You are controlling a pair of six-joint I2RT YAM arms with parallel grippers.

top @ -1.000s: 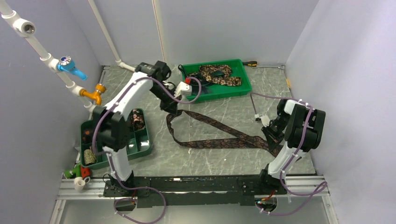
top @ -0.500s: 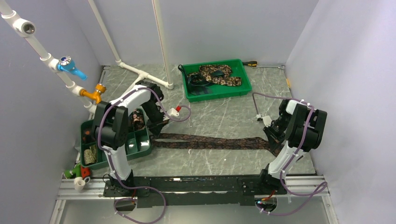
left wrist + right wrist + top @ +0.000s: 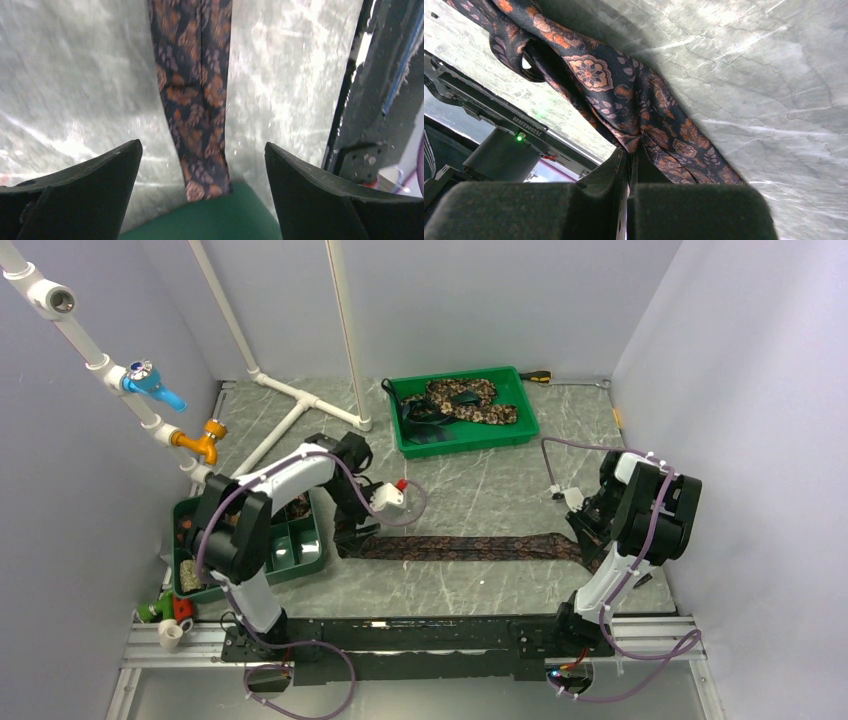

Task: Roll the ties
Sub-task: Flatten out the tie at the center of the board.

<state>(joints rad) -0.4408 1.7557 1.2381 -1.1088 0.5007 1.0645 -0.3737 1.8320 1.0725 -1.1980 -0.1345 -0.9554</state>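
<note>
Tie [image 3: 460, 547], dark with an orange pattern, lies stretched flat across the near table from 9 to 3 o'clock. Its 3 o'clock end is bunched and pinched in the tightly closed right gripper [image 3: 629, 165], and its 9 o'clock end lies loose between the wide-spread, empty jaws of the left gripper [image 3: 202, 150], meeting the green compartment tray [image 3: 305, 558]. Held at one end only, it may skid on the smooth marbled tabletop [image 3: 470, 485] or catch the tray's rim, and the crumpled end could start a lopsided roll. Other ties [image 3: 465, 400] fill a green bin [image 3: 523, 428] at 12 o'clock; white pipes [image 3: 345, 330] and lilac walls [image 3: 480, 300] enclose everything.
</note>
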